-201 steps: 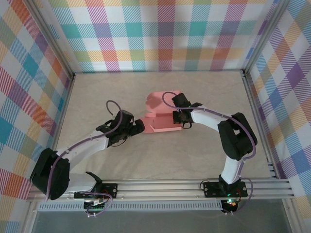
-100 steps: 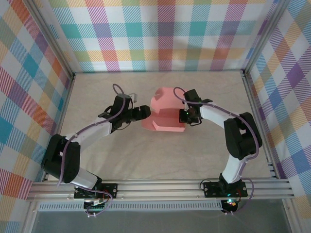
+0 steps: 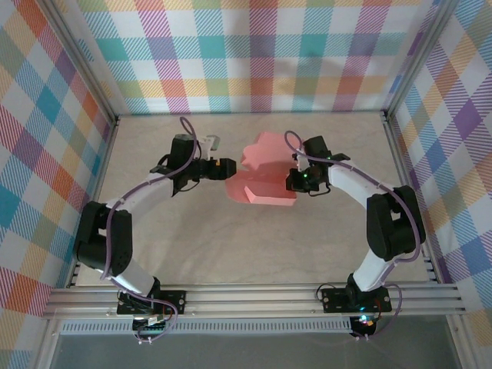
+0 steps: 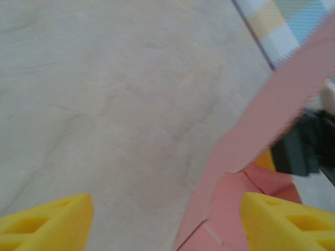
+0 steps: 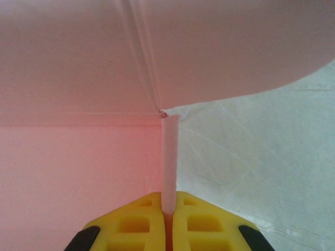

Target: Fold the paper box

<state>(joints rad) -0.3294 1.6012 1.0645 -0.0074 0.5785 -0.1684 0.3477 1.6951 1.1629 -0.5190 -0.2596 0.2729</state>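
You have one paper box (image 3: 265,192) lying on the surface (image 3: 192,238) between two tools. Your right tool (image 5: 168,201) pinches one thin flap (image 5: 169,157). Your left tool (image 3: 225,166) stands spread, perhaps touching its left edge.

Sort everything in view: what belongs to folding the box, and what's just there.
Belongs to the job:
paper box
right gripper, shut on one of its flaps
left gripper, open at its edge

Just there:
table
plaid walls
metal frame rail
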